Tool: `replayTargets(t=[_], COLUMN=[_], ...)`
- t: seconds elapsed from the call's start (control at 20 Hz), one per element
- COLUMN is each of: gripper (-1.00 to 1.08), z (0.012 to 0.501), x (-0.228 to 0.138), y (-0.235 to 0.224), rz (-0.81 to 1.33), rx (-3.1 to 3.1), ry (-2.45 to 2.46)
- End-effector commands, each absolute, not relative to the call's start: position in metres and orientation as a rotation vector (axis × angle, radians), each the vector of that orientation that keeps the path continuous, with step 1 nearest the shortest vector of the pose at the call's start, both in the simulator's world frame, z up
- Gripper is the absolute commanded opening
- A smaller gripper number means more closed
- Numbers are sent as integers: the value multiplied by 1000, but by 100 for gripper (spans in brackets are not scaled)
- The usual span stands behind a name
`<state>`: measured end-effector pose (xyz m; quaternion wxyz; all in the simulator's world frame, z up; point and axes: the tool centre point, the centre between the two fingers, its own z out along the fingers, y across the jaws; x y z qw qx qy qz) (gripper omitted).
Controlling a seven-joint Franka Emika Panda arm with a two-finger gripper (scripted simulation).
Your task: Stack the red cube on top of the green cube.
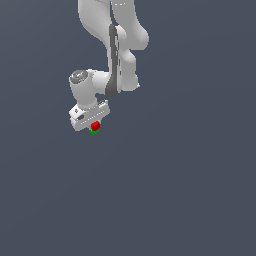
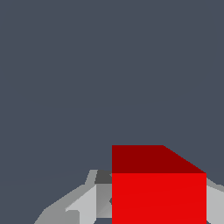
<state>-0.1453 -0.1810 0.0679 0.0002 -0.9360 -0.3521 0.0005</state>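
The red cube (image 1: 95, 125) sits between the fingers of my white gripper (image 1: 93, 122), which is shut on it. A thin edge of the green cube (image 1: 94, 132) shows directly under the red cube, and the two look to be touching. In the wrist view the red cube (image 2: 158, 197) fills the space between the grey fingers (image 2: 87, 203), and the green cube is hidden beneath it.
The flat dark grey floor (image 1: 190, 190) stretches all around. The arm's white links (image 1: 120, 45) rise above the gripper towards the top of the exterior view.
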Motion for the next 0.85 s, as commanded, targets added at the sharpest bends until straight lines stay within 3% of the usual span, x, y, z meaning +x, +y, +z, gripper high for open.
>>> replayTargets(t=[0.0,0.3,0.35,0.8], gripper=[-100,-100,100,100], z=[65,62,62,62], x=[-153,-157,-157,-157], y=[-190,-199,-199,-199], rz=[0,0,0,0], rx=[-2940,-2940,-2940,-2940], ry=[-1109,-1109,-1109,-1109])
